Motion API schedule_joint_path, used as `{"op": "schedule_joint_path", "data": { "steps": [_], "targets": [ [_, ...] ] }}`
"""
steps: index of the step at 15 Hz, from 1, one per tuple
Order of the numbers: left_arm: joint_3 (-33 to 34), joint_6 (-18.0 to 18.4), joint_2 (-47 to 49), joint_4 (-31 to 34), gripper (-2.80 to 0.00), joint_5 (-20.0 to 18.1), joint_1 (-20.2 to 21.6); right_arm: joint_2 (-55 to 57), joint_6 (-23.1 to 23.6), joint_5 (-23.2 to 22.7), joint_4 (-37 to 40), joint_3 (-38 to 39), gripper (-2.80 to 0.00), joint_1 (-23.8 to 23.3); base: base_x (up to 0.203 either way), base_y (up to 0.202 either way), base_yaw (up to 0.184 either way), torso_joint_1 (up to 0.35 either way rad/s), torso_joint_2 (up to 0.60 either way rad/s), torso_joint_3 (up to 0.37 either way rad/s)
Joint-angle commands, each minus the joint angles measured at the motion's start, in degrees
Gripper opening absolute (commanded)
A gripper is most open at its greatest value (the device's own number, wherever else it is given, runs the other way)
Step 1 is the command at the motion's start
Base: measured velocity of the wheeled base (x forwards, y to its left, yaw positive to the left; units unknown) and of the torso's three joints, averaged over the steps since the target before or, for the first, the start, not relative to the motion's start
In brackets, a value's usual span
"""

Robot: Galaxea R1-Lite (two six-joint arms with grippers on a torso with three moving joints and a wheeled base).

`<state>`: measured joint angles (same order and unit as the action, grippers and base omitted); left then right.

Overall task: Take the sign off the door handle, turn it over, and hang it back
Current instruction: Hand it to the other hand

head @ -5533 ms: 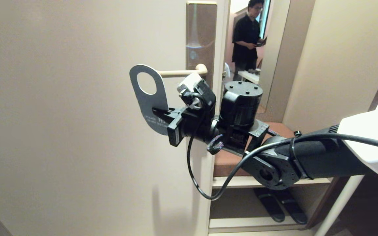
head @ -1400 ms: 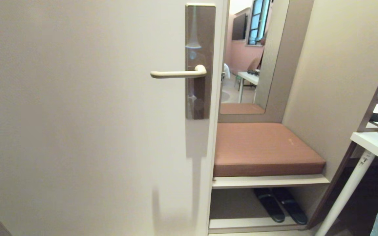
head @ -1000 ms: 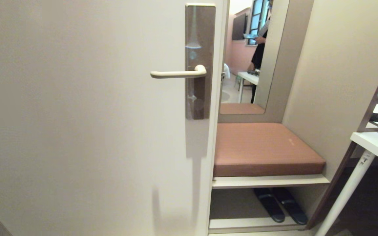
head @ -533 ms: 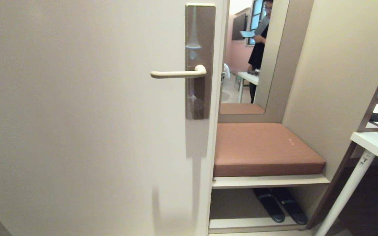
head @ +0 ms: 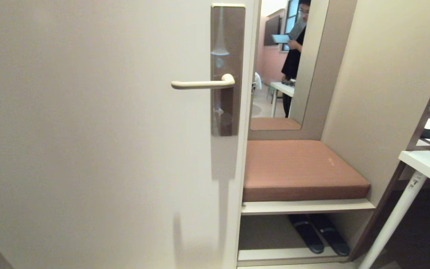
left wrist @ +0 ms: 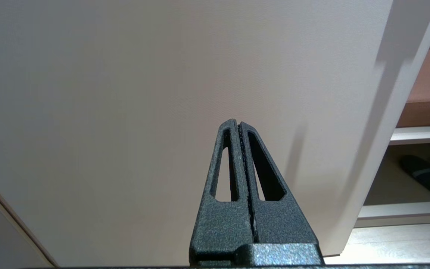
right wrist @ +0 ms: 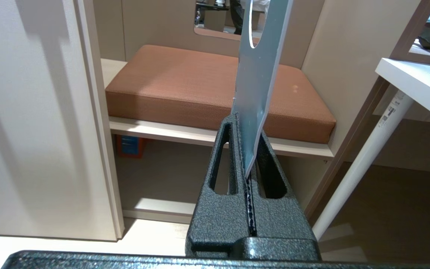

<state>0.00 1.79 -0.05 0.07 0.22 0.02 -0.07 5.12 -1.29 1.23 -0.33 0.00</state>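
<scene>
Right now my right gripper [right wrist: 245,123] is clamped on the lower edge of the sign [right wrist: 256,80], blue-grey and off the door handle [head: 202,84], which is bare; my left gripper [left wrist: 239,127] is closed on nothing by the door [left wrist: 144,86]. I judge the turn-over is in hand; next I must raise the oval hole to the lever's free end. The open shelf holds slippers [head: 317,232].

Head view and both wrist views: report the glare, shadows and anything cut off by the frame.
Head view: pale glare streaks the bronze plate; the door handle casts a soft shadow low on the door. Left wrist view: the same shadow crosses the door beyond the shut left gripper. Right wrist view: the sign, clamped in the right gripper, runs out of frame.
</scene>
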Motion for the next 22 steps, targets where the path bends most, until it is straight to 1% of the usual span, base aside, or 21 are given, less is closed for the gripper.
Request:
{"op": "schedule_joint_path", "data": {
  "steps": [1,10,19,22],
  "targets": [
    [0.0,-0.1,0.0,-0.1,-2.80,0.1,0.0,0.1,0.1,0.0,0.0,0.0,-2.80,0.0,0.000,0.000,0.000,0.000,0.00,0.000],
    [0.0,-0.1,0.0,-0.1,-2.80,0.1,0.1,0.1,0.1,0.0,-0.1,0.0,-2.80,0.0,0.000,-0.009,0.001,0.001,0.00,0.001],
    [0.0,-0.7,0.0,0.0,-2.80,0.2,0.0,0.1,0.1,0.0,-0.1,0.0,-2.80,0.0,0.000,-0.185,0.001,0.000,0.00,0.003],
    [0.0,-0.8,0.0,-0.1,-2.80,0.1,0.1,0.1,0.2,0.0,-0.1,0.0,-2.80,0.0,0.000,-0.075,0.002,-0.002,0.00,0.002]
  ]
}}
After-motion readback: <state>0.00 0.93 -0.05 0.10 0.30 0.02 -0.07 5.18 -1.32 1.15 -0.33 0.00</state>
